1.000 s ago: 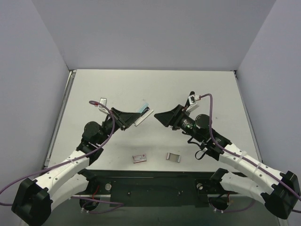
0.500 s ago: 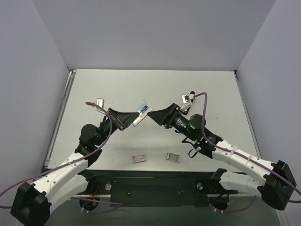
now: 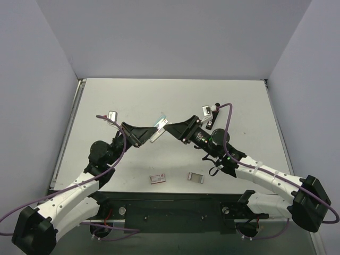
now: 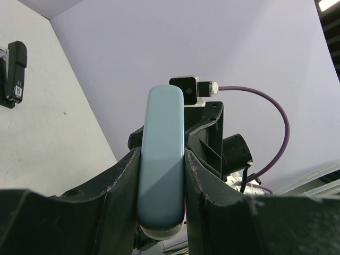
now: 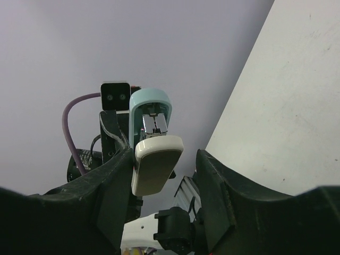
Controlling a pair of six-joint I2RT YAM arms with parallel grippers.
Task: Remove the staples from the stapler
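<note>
– Two small things lie nearest the arm bases. What are they?

– One is a small reddish box (image 3: 158, 178). Just to its right, apart from it, is a bent metal piece (image 3: 196, 177). Both rest flat on the table (image 3: 239, 101), and neither gripper touches them.

– And further in, where is the stapler (image 3: 158, 127)?

– It is over the middle of the table, between the two arms, held in the left gripper (image 3: 143, 136). The left wrist view shows that gripper's fingers (image 4: 122, 180) pressed against both long sides of the pale blue top, so the jaws are clamped on it. The free end sticks out past the fingertips, with the wall behind it.

– What about the right gripper (image 3: 169, 128)?

– It faces the left one at the stapler's free end. Its jaws stand partly apart. The right wrist view shows the cream base, and the blue top behind it, in the gap between them. Bare space shows between the base and one finger (image 5: 212, 175). Whether the other finger touches it, I cannot tell.

– Can you see the staples?

– The metal channel shows between top and base. Anything inside it is too small to make out.

– And beyond that?

– Pale tabletop with a black thing lying on it behind the right gripper, then the grey walls (image 3: 170, 37).
</note>
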